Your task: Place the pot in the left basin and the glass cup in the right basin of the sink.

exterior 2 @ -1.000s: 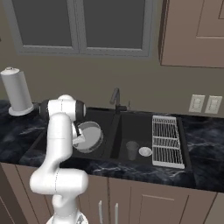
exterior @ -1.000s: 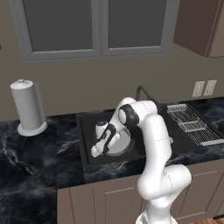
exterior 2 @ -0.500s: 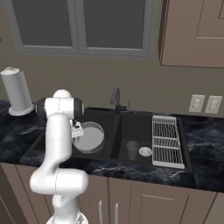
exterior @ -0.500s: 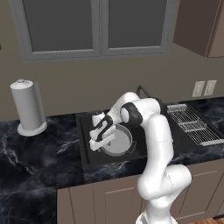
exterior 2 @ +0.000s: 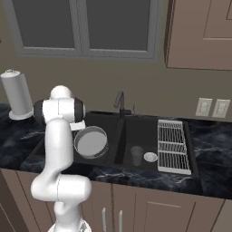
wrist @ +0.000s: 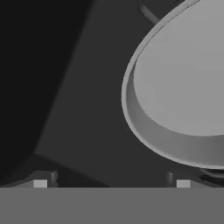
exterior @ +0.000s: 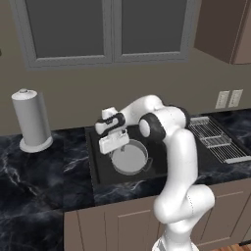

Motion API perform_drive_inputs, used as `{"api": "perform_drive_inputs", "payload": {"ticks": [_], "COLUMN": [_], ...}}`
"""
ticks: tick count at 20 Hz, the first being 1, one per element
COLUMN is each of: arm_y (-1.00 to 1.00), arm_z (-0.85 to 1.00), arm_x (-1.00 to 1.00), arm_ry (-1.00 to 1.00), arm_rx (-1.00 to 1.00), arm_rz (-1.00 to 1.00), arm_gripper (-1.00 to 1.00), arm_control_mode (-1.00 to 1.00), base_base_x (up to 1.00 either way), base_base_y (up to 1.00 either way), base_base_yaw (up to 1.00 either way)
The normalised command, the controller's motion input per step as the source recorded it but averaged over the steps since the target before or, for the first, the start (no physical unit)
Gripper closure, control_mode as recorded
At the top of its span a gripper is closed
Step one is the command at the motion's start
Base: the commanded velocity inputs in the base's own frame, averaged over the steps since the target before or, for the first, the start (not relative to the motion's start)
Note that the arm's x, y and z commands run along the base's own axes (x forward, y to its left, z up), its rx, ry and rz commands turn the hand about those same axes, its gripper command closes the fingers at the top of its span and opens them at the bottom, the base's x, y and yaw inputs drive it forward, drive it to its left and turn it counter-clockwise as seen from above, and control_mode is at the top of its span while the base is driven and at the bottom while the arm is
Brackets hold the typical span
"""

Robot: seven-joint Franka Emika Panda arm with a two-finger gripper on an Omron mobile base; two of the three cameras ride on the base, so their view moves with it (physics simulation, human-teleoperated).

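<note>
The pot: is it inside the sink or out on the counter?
Inside. The pot sits upright in the left basin, below the counter top.

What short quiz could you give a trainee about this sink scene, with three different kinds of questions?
1. True or false: the pot sits in the left basin of the sink.
2. Where is the glass cup? A) on the counter B) in the right basin C) on the wire rack
3. Fill in: the tool above the pot is ____ (open or shut).

Key: 1 true; 2 B; 3 open.
</note>
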Motion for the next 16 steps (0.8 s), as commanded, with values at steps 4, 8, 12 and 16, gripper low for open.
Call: {"api": "perform_drive_inputs", "payload": {"ticks": [4, 8, 12, 16], "arm_y": [0.00, 0.00, -0.09, -0.23], "arm_z": [0.69, 0.64, 0.56, 0.20], "arm_x": [-0.34, -0.48, -0.60, -0.76], "arm_ry": [0.13, 0.09, 0.01, -0.19], "arm_rx": [0.00, 0.00, 0.00, 0.05], "arm_rz": [0.00, -0.01, -0.03, -0.03], "arm_gripper": [-1.00, -1.00, -1.00, -1.00], "arm_control_mode": [-1.00, -1.00, -1.00, -1.00], "base_base_x": [0.00, 0.00, 0.00, 0.00], "base_base_y": [0.00, 0.00, 0.00, 0.00], "base_base_yaw": [0.00, 0.00, 0.00, 0.00]}}
